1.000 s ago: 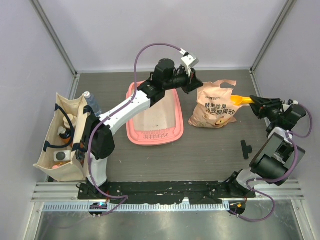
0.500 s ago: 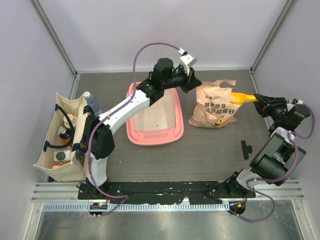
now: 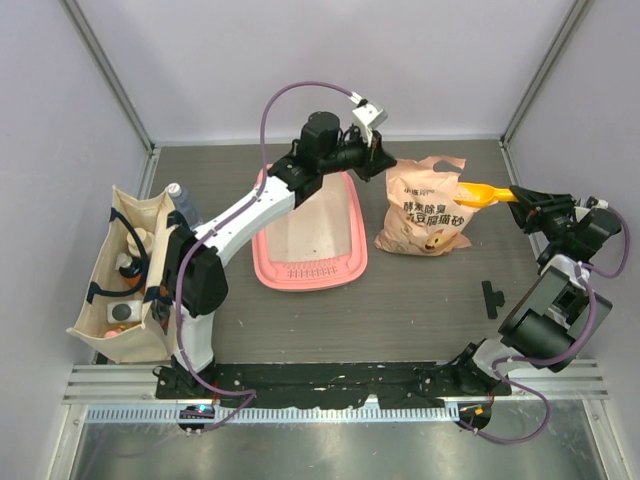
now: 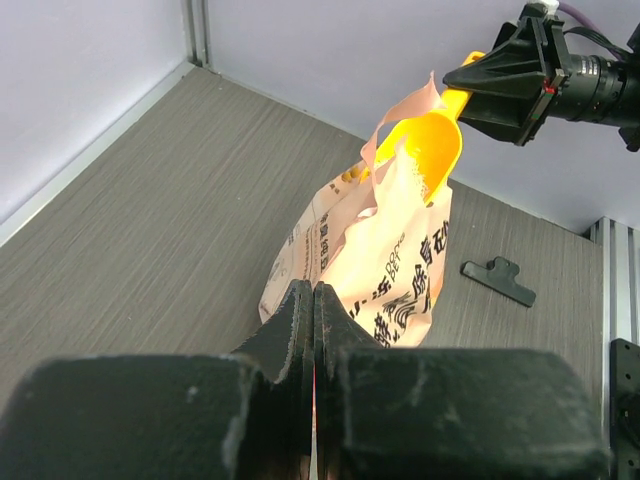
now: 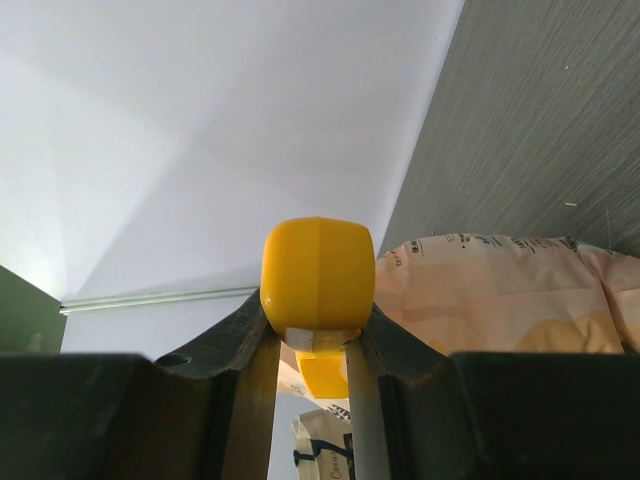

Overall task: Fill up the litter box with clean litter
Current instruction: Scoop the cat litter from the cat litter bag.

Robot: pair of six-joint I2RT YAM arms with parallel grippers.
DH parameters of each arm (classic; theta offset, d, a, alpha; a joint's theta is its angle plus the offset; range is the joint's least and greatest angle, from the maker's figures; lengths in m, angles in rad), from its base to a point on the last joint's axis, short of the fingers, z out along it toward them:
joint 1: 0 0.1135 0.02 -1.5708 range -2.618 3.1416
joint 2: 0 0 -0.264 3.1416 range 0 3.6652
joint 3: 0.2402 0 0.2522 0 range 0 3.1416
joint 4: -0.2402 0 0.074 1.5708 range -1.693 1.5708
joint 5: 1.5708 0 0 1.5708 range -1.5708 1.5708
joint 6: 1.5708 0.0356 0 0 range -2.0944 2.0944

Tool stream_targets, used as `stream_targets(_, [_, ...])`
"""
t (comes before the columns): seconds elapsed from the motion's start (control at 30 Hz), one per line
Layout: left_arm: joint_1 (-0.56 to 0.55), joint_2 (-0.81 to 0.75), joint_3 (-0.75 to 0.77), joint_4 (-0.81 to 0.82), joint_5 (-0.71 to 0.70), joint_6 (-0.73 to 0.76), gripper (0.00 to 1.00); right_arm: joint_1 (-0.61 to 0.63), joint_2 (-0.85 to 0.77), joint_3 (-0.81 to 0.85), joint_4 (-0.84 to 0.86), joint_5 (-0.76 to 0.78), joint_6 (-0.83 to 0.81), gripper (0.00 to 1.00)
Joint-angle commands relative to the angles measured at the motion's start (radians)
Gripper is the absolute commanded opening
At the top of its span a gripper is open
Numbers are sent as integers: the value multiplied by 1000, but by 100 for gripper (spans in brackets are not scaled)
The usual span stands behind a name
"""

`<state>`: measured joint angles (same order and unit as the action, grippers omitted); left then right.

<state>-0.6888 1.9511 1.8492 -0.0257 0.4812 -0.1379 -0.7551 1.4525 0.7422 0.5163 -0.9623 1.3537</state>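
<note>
The left gripper (image 4: 314, 292) has its jaws pressed tight on an edge of the peach litter bag (image 3: 425, 210). The bag stands on the surface (image 3: 420, 310) just right of the pink litter box (image 3: 318, 238). The right gripper (image 3: 520, 196) clamps its jaws on the handle of the yellow scoop (image 3: 482, 194), whose bowl sits at the bag's open top, while the box lies flat beneath the left arm, grille end nearest the bases.

White-and-black left arm (image 3: 250, 207), mostly black right arm (image 3: 545, 322), purple cables (image 3: 288, 95).
</note>
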Motion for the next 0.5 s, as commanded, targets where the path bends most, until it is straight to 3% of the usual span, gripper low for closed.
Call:
stream_targets(0.0, [55,-54,100,96,-55,32,0,-32,-40,5,45,51,-8,1])
stream_targets(0.27, [61,-72,81,92,-61,37,0,-32,-63,34,62,54,16,1])
stream_targets(0.47, [61,-83,32,112,-15,11,0,-33,-69,-58,93,42,24,1])
